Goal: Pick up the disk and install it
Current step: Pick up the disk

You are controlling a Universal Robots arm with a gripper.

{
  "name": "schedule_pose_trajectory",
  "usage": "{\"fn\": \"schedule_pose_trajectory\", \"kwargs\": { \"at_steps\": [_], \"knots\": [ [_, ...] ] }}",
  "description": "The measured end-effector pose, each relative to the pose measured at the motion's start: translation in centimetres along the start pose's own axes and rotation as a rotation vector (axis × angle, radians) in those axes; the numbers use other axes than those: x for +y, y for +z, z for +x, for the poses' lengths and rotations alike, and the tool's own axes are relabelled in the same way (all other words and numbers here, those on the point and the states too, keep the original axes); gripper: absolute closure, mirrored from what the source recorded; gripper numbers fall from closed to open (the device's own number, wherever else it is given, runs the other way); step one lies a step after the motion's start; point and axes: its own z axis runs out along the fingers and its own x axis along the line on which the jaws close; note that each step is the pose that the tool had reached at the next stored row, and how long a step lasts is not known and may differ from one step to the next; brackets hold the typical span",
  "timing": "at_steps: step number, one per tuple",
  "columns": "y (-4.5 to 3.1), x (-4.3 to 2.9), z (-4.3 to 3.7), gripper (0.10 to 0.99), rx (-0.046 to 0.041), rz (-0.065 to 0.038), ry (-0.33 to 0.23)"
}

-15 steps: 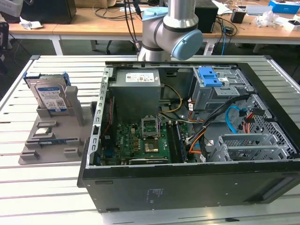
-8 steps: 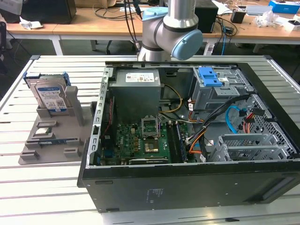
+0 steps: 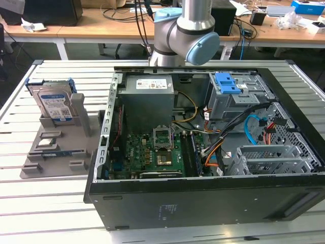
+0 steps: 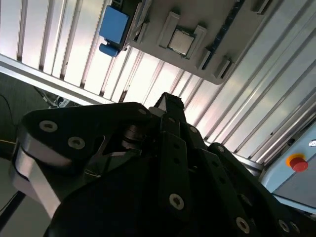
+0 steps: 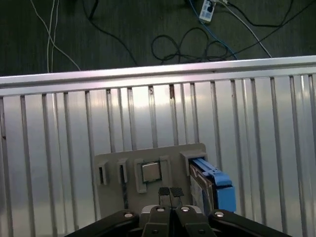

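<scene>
The disk (image 3: 53, 103) stands upright on edge in a slot of the grey holder (image 3: 57, 161), at the exterior view's left, beside the open computer case. It is silver with a white-and-blue label and a blue rail bracket. In the first wrist view the disk (image 5: 213, 181) sits in the holder (image 5: 113, 160), and my gripper (image 5: 170, 192) hovers high above it, shut with nothing between its fingertips. In the second wrist view the gripper (image 4: 168, 102) points towards the holder (image 4: 232, 29), with the blue bracket of the disk (image 4: 114, 24) off to one side.
The open black computer case (image 3: 203, 198) lies on the slatted metal table (image 3: 30, 203), showing a motherboard, cables, a metal drive cage (image 3: 238, 99) and a blue latch (image 3: 227, 83). A small square chip (image 3: 46, 142) rests in the holder. The arm (image 3: 185, 30) rises behind the case.
</scene>
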Motion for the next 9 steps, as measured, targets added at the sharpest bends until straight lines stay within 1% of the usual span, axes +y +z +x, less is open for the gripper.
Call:
{"fn": "schedule_pose_trajectory", "kwargs": {
  "at_steps": [4, 6, 9],
  "knots": [
    [0.00, 0.00, 0.00, 0.984, 0.0014, -0.001, -0.047],
    [0.00, 0.00, 0.00, 0.984, 0.0030, -0.003, -0.103],
    [-0.01, 0.00, 0.00, 0.984, 0.0046, -0.004, -0.155]
  ]
}}
